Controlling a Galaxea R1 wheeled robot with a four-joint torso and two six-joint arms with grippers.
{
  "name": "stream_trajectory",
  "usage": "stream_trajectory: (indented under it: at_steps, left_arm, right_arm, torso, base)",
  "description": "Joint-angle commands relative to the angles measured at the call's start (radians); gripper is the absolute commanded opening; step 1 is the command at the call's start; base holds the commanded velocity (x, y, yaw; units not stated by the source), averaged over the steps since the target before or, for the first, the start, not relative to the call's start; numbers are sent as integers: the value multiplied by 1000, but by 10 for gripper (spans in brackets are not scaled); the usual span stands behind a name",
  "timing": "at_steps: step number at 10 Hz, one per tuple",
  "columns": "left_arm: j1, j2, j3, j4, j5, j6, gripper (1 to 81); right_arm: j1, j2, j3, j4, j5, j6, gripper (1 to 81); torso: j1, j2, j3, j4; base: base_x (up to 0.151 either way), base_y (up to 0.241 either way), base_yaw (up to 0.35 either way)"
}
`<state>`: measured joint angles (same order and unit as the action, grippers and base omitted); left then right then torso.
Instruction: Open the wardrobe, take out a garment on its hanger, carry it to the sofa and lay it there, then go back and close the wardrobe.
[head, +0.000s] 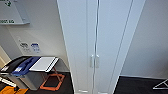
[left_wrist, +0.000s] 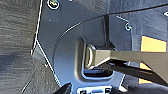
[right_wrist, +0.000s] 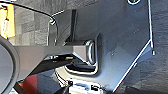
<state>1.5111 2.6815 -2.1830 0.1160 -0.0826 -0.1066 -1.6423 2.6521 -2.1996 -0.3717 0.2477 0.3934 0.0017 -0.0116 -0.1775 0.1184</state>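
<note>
Whether either hand is spread or pressed together, I cannot tell. The wardrobe (head: 96, 45) stands straight ahead against the wall, both doors shut, its two small handles (head: 94, 61) side by side at the seam.

My left wrist plate (left_wrist: 75, 50) and my right wrist plate (right_wrist: 112, 37) each hang over dark carpet with the jointed bar (left_wrist: 130, 56) lying across them, and I cannot make out whether either pincer's fingers are apart or together.
</note>
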Motion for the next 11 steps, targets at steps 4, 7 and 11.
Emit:
stream_trajectory:
  at_steps: [4,7,11]
  left_arm:
    - [-13,-23,12,11,58,2,811]
    - [-13,-21,12,11,58,2,811]
    - [-13,-20,12,11,58,2,811]
  right_arm:
    - [-15,-58,40,-19,25,1,811]
    - [-12,-58,40,-23,15,-1,811]
    - [-11,-53,37,-24,12,-1,811]
  torso:
    - [0,0,0,0]
    - [0,0,0,0]
    - [0,0,0,0]
  base:
    - [99,0,0]
    - [112,0,0]
    - [112,0,0]
